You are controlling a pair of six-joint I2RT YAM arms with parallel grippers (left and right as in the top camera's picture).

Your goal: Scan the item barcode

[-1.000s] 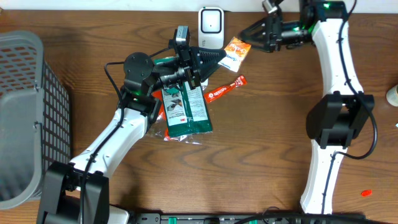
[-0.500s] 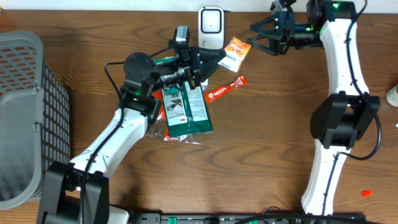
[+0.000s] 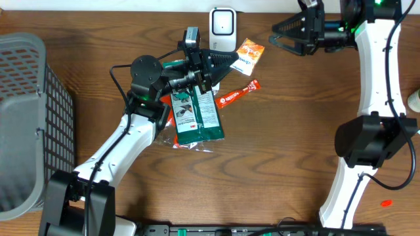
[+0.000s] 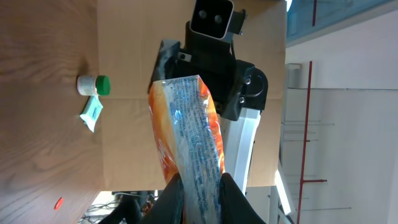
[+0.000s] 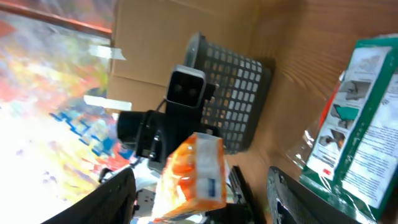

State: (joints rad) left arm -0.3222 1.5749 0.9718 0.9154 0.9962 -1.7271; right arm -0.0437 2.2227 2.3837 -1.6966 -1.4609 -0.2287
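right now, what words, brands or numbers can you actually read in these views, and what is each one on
None can be read with confidence.
orange packet in the left hand: lines of blue print, too blurred to read.
green package: white label with print, too small to read.
red sachet: white lettering, too small to read.

So the left arm [image 3: 125, 144] comes up from the near-left corner of the worktop and angles toward the middle of the far edge. Its left gripper [image 3: 231, 60] is pinched tight on an orange packet [image 4: 186, 124]. The right arm [image 3: 377, 72] runs up the right side to the far edge, wrist turned left, and the right gripper [image 3: 275, 36] has its fingers spread wide, holding nothing.
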